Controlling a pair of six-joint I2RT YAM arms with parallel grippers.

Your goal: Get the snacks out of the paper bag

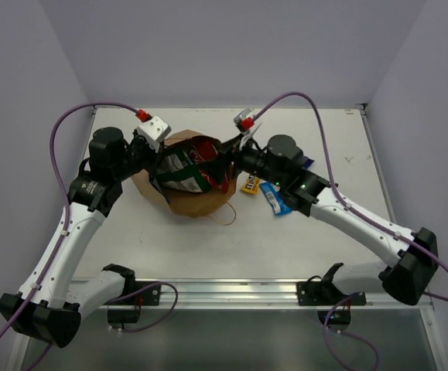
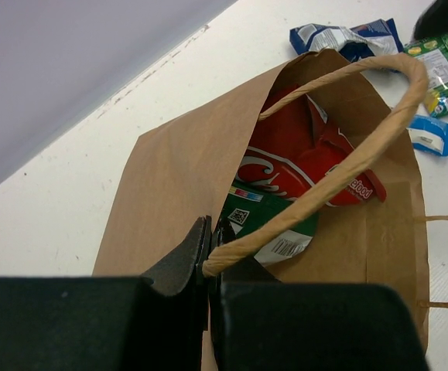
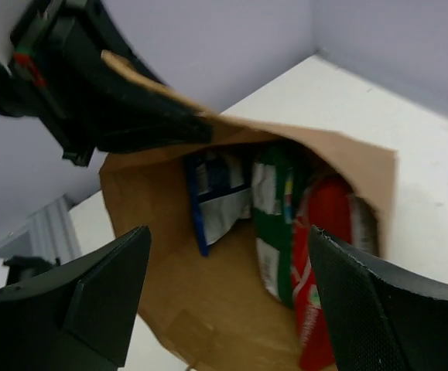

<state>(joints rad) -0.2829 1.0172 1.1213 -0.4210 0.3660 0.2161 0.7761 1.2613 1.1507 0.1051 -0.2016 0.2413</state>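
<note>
Held upright, handle (image 2: 347, 166) clamped in the left jaws, the paper bag (image 1: 196, 202) held red, green and blue packets (image 2: 301, 158) yet to remove, several packets (image 1: 278, 199) were already outside, and the right jaws stood apart.

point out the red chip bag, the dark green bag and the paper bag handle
red chip bag (image 2: 305, 151), left wrist view, on its red front
dark green bag (image 2: 264, 207), left wrist view, on its green upper panel
paper bag handle (image 2: 343, 176), left wrist view, midway along the twisted loop
</note>
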